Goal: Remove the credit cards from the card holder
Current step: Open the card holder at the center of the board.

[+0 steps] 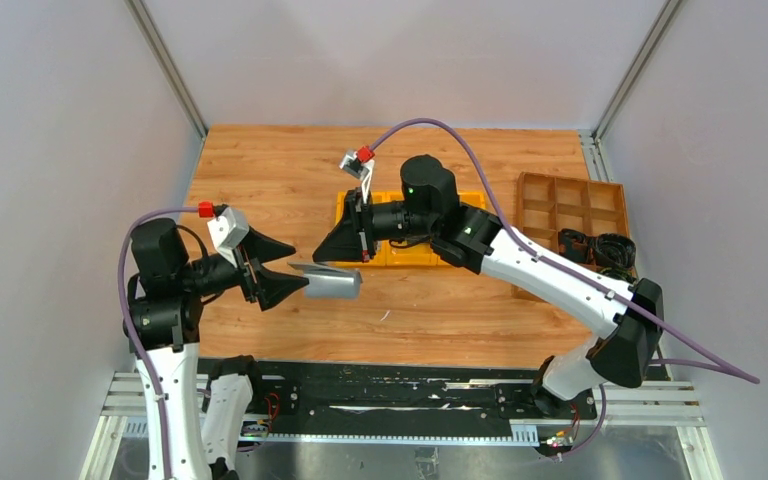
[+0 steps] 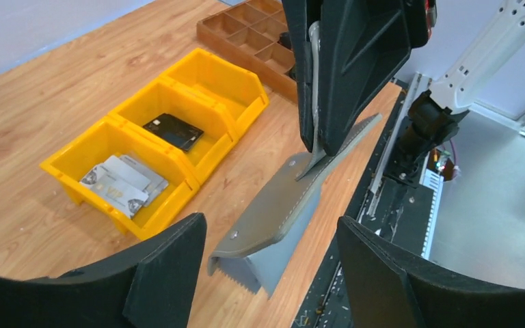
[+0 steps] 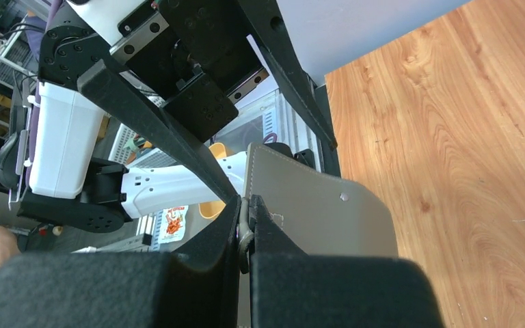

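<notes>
The grey card holder (image 1: 326,283) hangs open between my two grippers, its flap up and its ribbed pocket (image 2: 256,263) high over the table. My right gripper (image 1: 352,250) is shut on the flap's edge; the pinch shows in the right wrist view (image 3: 246,213) and in the left wrist view (image 2: 312,162). My left gripper (image 1: 282,271) is open, its jaws either side of the holder's near end without touching it (image 2: 270,287). Pale credit cards (image 2: 122,182) lie in the end compartment of the yellow bin (image 2: 178,179). No card shows inside the holder.
A flat black card lies in the yellow bin's middle compartment. The bin (image 1: 415,256) sits behind my right arm. A brown divided tray (image 1: 572,212) with black items (image 1: 600,248) stands at the right. The table's near edge and black rail (image 1: 390,385) are close.
</notes>
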